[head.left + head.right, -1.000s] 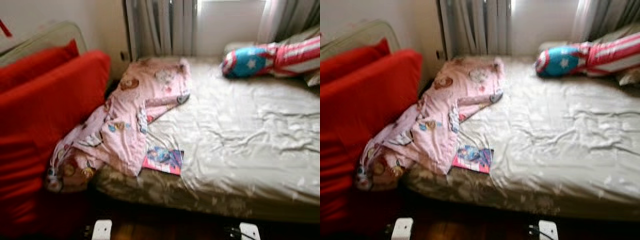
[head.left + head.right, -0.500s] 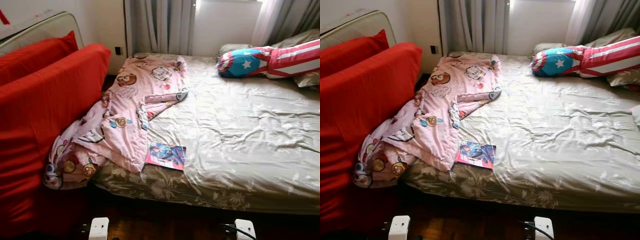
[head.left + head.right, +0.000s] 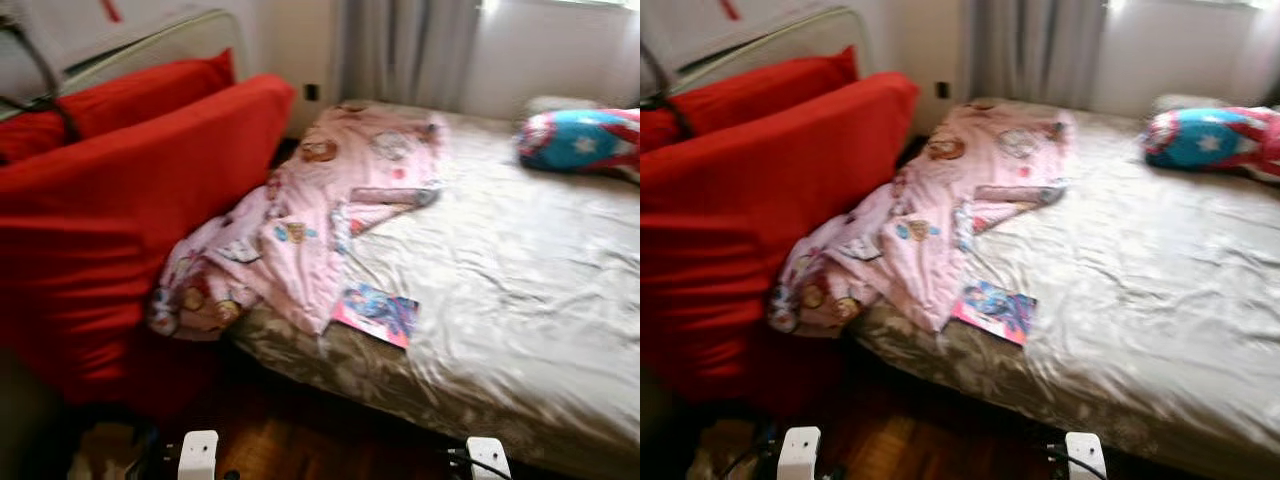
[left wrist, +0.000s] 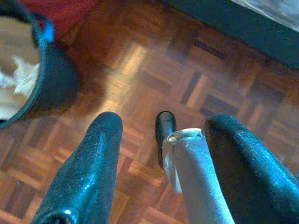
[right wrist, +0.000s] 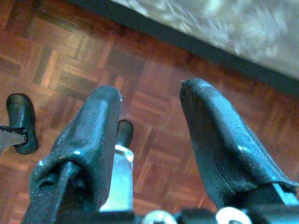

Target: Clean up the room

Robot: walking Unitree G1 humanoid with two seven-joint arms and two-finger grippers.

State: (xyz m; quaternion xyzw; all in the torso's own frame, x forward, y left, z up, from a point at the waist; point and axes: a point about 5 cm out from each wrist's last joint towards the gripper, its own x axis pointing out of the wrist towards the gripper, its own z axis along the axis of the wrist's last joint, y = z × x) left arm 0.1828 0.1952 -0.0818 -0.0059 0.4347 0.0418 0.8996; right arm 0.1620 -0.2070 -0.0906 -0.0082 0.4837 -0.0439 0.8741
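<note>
Both arms are hanging idle over the dark wooden parquet floor point(image 4: 154, 88). The left claw point(image 4: 163, 154) is pointing down at a slant with its fingers spread and holding nothing; beyond it, the robot's silver leg and black foot point(image 4: 165, 135) are standing on the parquet, and a dark round bucket with a blue handle point(image 4: 44, 70), pale crumpled stuff inside it, is sitting just beside the red sofa's foot. The right claw point(image 5: 149, 140) is likewise hanging spread and empty, near the floral edge of the mattress.

What is changing is the viewpoint, not the room. Compared with half a second ago, the whole picture is sliding to the right and blurring, so the head is turning leftward: the big red fabric sofa point(image 3: 120, 220) is now taking up far more of the frame, and the blue, red and white star-patterned cushion point(image 3: 580, 140) is drifting out toward the right edge. Nothing on the bed itself is moving.

Nearest on the bed with the shiny beige sheet point(image 3: 520, 270), a thin colourful picture book point(image 3: 378, 312) is lying at the front edge, partly tucked under the crumpled pink cartoon-print blanket point(image 3: 310, 220), which is spilling off the mattress corner against the sofa. Behind, grey curtains point(image 3: 405, 50) are hanging by the window.

The tidying seems barely begun. I judge the robot is still surveying, probably swinging toward the blanket and book or the bucket.
</note>
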